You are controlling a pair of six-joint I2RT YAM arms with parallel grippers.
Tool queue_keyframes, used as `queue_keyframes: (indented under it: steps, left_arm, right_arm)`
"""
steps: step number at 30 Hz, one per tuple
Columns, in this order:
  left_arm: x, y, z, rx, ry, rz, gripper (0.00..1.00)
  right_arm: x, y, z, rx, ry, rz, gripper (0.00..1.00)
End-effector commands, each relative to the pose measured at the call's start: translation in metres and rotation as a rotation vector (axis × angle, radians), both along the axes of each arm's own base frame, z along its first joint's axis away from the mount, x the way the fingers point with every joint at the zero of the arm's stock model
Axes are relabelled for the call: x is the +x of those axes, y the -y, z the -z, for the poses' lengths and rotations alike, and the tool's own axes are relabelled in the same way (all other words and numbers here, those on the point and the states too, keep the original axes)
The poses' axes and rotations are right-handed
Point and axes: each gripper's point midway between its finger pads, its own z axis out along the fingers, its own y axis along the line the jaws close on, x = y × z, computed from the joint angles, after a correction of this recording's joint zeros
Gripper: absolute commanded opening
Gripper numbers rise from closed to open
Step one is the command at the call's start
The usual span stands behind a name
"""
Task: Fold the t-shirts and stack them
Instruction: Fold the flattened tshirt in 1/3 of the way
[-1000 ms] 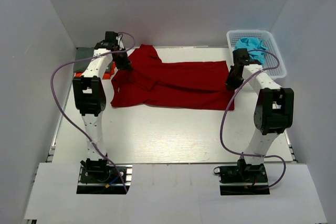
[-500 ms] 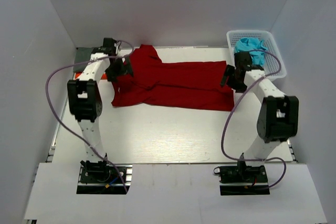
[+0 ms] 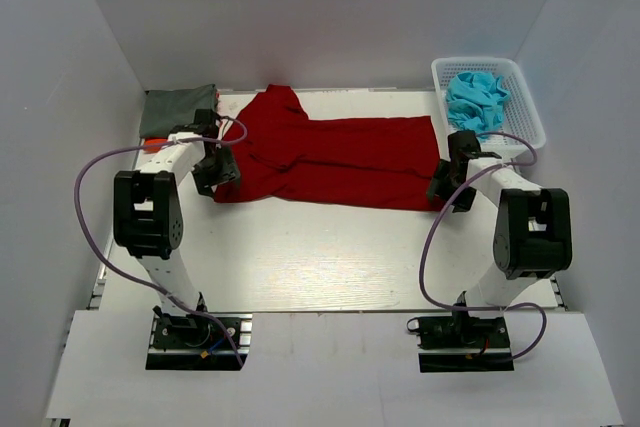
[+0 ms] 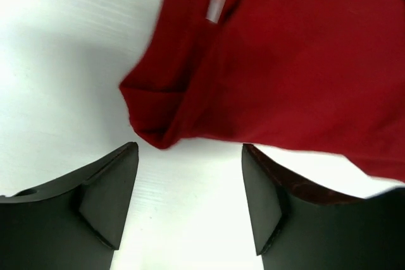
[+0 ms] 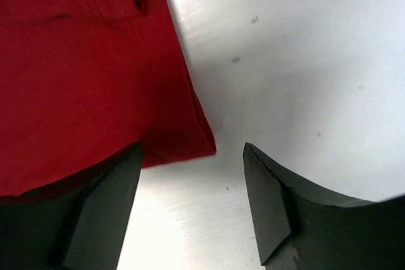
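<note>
A dark red t-shirt [image 3: 330,159] lies spread flat across the far half of the white table [image 3: 320,247]. My left gripper [image 3: 213,175] hovers at the shirt's near-left corner [image 4: 161,134], open, with only bare table between its fingers [image 4: 107,200]. At the shirt's near-right corner [image 5: 199,140] my right gripper [image 3: 447,187] is open too, nothing held. A grey-green t-shirt [image 3: 176,109] sits at the far left with a bit of orange cloth [image 3: 152,144] below it. Turquoise t-shirts [image 3: 477,97] are bunched in the basket.
The white lattice basket [image 3: 525,112] stands at the far right corner. White walls enclose the table on three sides. Purple cables loop from both arms over the table's sides.
Both grippers let go of the red shirt, opened, and drew back toward me from partway along its sides to its near corners. The shirt now lies flat.
</note>
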Motion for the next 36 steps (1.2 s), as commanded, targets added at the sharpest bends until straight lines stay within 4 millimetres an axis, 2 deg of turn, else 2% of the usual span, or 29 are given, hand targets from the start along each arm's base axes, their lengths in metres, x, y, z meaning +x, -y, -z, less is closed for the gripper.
queue_keyframes:
  steps: [1, 3, 5, 8, 11, 12, 13, 14, 15, 18, 20, 23, 24, 26, 30, 32, 33, 34, 35, 36]
  left_arm:
    - [0.003, -0.013, 0.007, 0.071, 0.013, -0.053, 0.73]
    - [-0.001, -0.013, 0.022, 0.075, -0.025, -0.052, 0.70]
    - [-0.002, -0.013, 0.027, 0.074, -0.038, -0.060, 0.68]
    - [0.006, -0.008, 0.035, 0.050, -0.034, -0.064, 0.61]
    - [0.007, -0.004, 0.040, 0.028, -0.038, -0.058, 0.41]
    - [0.006, -0.004, 0.044, 0.029, -0.050, -0.058, 0.08]
    - [0.007, -0.009, 0.044, 0.056, -0.046, -0.082, 0.00]
    - [0.002, -0.012, 0.044, 0.071, -0.064, -0.106, 0.00]
    - [-0.004, -0.016, 0.045, 0.095, -0.086, -0.110, 0.00]
    - [-0.021, -0.029, 0.030, 0.163, -0.098, -0.146, 0.00]
    - [-0.035, -0.038, 0.022, 0.192, -0.114, -0.184, 0.00]
    - [-0.065, -0.047, 0.012, 0.241, -0.172, -0.212, 0.00]
    - [-0.083, -0.053, 0.013, 0.282, -0.219, -0.211, 0.00]
    - [-0.099, -0.055, 0.014, 0.293, -0.246, -0.233, 0.00]
    - [-0.138, -0.046, 0.025, 0.247, -0.342, -0.238, 0.00]
    - [-0.145, -0.044, 0.023, 0.237, -0.350, -0.237, 0.00]
    - [-0.148, -0.042, 0.019, 0.239, -0.350, -0.226, 0.04]
    - [-0.147, -0.040, 0.009, 0.234, -0.312, -0.221, 0.35]
    - [-0.137, -0.039, -0.002, 0.223, -0.258, -0.226, 0.57]
    - [-0.135, -0.038, -0.012, 0.210, -0.230, -0.212, 0.85]
  right_arm:
    - [0.017, -0.004, 0.007, 0.036, 0.047, 0.005, 0.70]
    - [0.016, -0.004, 0.014, 0.041, 0.037, 0.005, 0.68]
    - [0.016, -0.003, 0.017, 0.041, 0.034, 0.008, 0.67]
    - [0.018, -0.006, 0.022, 0.060, 0.038, 0.004, 0.59]
    - [0.015, -0.006, 0.029, 0.065, 0.024, 0.007, 0.50]
    - [0.014, -0.004, 0.031, 0.063, 0.022, 0.014, 0.41]
    - [0.013, -0.003, 0.033, 0.055, 0.019, 0.021, 0.25]
    - [0.012, -0.001, 0.035, 0.052, 0.015, 0.025, 0.08]
    - [0.013, 0.000, 0.034, 0.050, 0.017, 0.030, 0.00]
    - [0.004, 0.008, 0.030, 0.020, -0.018, 0.047, 0.00]
    - [0.003, 0.016, 0.018, -0.019, -0.002, 0.068, 0.00]
    - [-0.014, 0.023, 0.006, -0.045, -0.016, 0.094, 0.00]
    - [-0.026, 0.023, 0.005, -0.046, -0.042, 0.097, 0.00]
    - [-0.037, 0.023, 0.004, -0.051, -0.045, 0.096, 0.00]
    - [-0.066, 0.035, 0.021, -0.069, -0.123, 0.140, 0.00]
    - [-0.071, 0.032, 0.025, -0.056, -0.143, 0.130, 0.00]
    - [-0.074, 0.031, 0.026, -0.057, -0.155, 0.115, 0.05]
    - [-0.072, 0.028, 0.021, -0.047, -0.134, 0.101, 0.25]
    - [-0.067, 0.025, 0.014, -0.026, -0.097, 0.090, 0.38]
    - [-0.060, 0.020, 0.008, -0.004, -0.061, 0.071, 0.50]
